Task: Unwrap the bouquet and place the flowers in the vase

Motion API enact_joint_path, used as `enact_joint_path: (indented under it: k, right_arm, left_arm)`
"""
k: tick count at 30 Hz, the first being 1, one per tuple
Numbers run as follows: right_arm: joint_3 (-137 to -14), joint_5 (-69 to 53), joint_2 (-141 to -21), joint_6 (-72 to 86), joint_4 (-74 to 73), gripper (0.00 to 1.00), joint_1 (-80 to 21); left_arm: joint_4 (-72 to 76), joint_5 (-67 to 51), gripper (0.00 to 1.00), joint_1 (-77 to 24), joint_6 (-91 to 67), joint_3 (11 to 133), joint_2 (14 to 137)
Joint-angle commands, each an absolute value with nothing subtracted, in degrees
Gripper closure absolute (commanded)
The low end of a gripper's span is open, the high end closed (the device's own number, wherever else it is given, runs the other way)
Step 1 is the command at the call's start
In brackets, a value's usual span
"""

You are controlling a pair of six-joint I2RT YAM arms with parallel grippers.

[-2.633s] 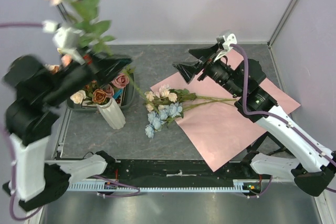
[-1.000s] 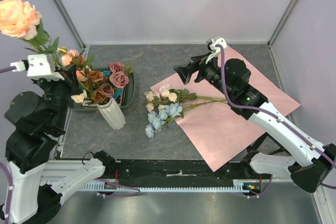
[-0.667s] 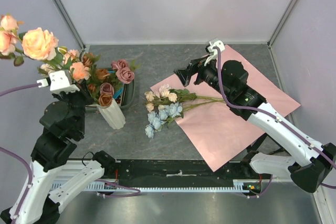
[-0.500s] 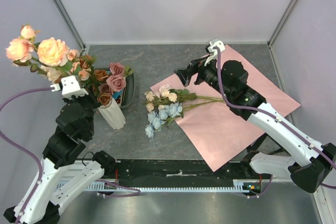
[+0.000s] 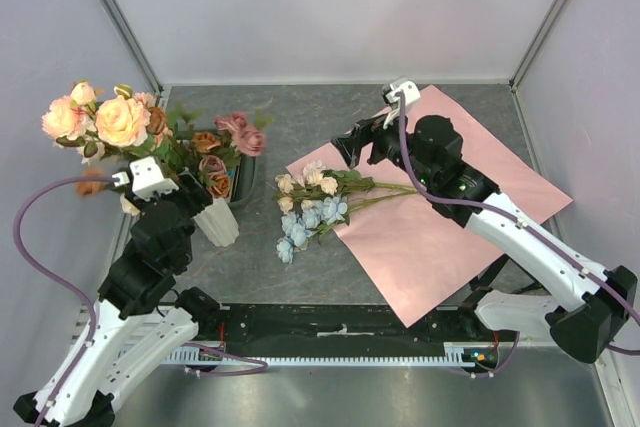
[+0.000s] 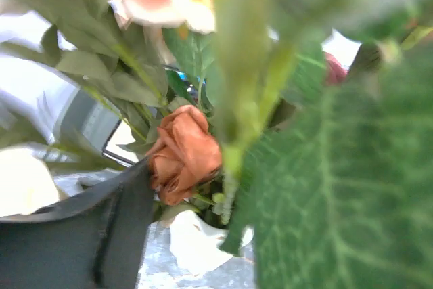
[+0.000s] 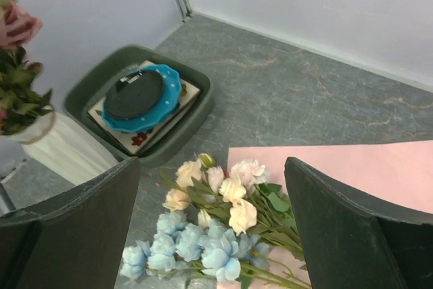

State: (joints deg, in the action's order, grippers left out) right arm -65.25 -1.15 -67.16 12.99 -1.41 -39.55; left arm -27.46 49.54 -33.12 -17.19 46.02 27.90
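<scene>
Left wrist view: blurred leaves (image 6: 325,187) hide how the left gripper (image 5: 190,192) stands; the right gripper (image 7: 211,164) gapes empty.

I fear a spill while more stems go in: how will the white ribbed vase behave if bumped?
Probably tips easily: the white ribbed vase is narrow, and the roses spread wide and high above its rim, so it looks top-heavy. It may also slide, as the grey tabletop looks smooth.

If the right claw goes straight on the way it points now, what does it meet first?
Most likely the wall at the back left; the open right claw points almost level, high above the cream roses. Depth is unclear.
</scene>
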Motion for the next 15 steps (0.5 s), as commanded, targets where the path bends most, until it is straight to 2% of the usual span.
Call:
enact_joint_path:
  k: [1,2,5,15]
  right_arm:
    - [-65.3,1.7,-70.5,8.3,-6.5,0.05,-39.4]
    - [-65.2,3.3,-71.4,7.7,-7.3,0.05,-39.4]
    - [-65.1,4.0,-73.6,5.5,-10.4,0.04,-39.4]
    - [-63.5,2.6,-76.1,4.8,-15.6,0.03,-39.4]
  left_arm:
    - [-33.3,47.2,0.14,-33.0,-20.5,50.5,25.0]
    - [-34.6,46.2,0.05,-33.0,-20.3,53.4,24.0]
    - [-36.2,42.0,0.02,-33.0,-20.2,59.1,22.7]
    - [-38.9,29.0,0.04,-33.0,-18.3,71.2,26.4]
